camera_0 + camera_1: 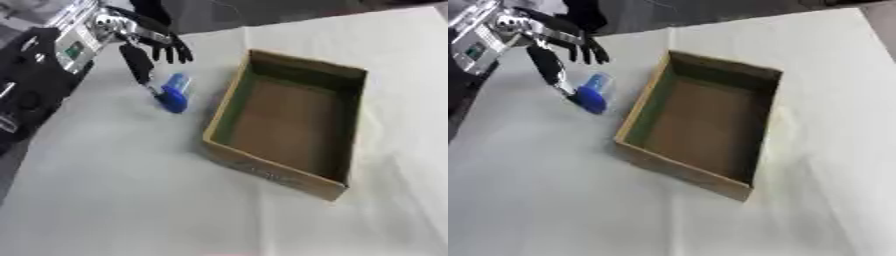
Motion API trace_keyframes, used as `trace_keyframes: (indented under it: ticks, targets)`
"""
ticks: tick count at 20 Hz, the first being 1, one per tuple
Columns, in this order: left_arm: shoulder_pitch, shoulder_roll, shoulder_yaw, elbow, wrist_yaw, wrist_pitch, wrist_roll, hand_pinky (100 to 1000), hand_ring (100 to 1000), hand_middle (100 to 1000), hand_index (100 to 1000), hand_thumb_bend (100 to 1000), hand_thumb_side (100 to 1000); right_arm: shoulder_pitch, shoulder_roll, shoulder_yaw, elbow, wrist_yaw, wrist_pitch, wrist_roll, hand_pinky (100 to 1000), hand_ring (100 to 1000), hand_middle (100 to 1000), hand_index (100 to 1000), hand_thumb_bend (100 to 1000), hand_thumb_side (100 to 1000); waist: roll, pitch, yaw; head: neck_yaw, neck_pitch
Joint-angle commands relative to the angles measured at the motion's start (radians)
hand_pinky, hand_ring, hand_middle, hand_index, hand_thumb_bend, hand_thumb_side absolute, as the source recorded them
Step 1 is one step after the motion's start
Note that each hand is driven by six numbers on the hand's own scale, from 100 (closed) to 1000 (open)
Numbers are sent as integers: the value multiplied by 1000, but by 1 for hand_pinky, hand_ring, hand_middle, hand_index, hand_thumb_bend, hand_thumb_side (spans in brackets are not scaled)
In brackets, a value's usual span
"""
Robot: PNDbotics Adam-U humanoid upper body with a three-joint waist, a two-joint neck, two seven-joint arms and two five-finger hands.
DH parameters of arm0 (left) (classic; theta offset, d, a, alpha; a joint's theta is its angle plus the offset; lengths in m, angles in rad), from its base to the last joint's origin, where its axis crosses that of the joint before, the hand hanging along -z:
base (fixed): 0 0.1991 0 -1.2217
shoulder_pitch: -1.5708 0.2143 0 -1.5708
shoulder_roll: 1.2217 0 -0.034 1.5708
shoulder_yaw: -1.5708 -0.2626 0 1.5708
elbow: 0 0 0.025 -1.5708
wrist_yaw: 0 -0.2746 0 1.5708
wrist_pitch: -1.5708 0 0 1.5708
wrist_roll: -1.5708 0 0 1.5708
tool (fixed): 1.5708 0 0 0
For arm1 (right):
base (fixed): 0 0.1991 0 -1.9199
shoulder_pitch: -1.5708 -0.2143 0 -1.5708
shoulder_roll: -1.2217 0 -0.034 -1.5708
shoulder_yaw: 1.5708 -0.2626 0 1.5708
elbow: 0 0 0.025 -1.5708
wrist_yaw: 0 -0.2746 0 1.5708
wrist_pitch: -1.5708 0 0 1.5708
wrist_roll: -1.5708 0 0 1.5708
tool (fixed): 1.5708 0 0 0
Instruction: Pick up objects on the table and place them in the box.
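Observation:
A small blue object (pixel 174 93) with a paler upper part and a darker rounded lower end lies on the white table, just left of an open cardboard box (pixel 229 95). The box holds nothing that I can see. My left hand (pixel 144 47) comes in from the upper left and hovers over the blue object. Its thumb (pixel 136 63) points down beside the object's left side, close to it or touching. The fingers (pixel 173 51) are spread and only slightly bent above it, holding nothing. My right hand shows in no view.
The white cloth-covered table (pixel 131 200) stretches in front of and to the right of the box. My left arm's black and silver forearm (pixel 35 65) fills the upper left corner. Dark floor lies past the table's far edge.

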Motion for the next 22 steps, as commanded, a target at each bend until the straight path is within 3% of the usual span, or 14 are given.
trace_keyframes:
  ticks: [1, 22]
  targets:
    - [-15, 24, 4, -4, 14, -8, -12, 696, 761, 849, 955, 683, 386, -16, -8, -8, -15, -1, 2, -1, 202, 368, 330, 440, 100, 989, -4, -13, -1, 7, -13]
    - [-4, 17, -13, 9, -71, -7, -12, 735, 777, 851, 946, 692, 421, -43, -5, -7, -15, -20, 13, 3, 204, 369, 330, 441, 100, 993, 9, -4, -18, 37, -22]
